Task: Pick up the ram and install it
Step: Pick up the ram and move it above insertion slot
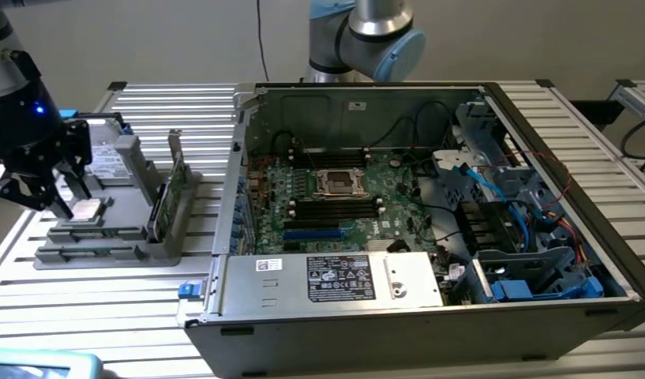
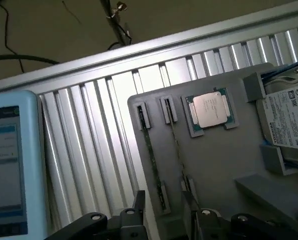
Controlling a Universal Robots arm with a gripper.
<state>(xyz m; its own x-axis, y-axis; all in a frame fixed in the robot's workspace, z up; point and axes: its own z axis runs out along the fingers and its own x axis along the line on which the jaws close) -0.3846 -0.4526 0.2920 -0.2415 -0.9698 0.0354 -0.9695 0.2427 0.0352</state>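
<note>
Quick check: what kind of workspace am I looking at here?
Probably a robotics lab bench set up for PC assembly: an open computer case on a slatted aluminium table, a grey fixture holding a processor chip and ram, and a robot arm.

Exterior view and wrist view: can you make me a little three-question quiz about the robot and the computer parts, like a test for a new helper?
1. True or false: the gripper is holding the ram.
2. Pick one: what lies flat in the grey holder beside the ram slots? A) a silver processor chip B) a fan C) a battery
3. Fill in: the computer case lies with its side ____, so the motherboard shows.

Key: 1 false, the gripper is open above the holder and the ram sits in its slot; 2 A; 3 open.
</note>
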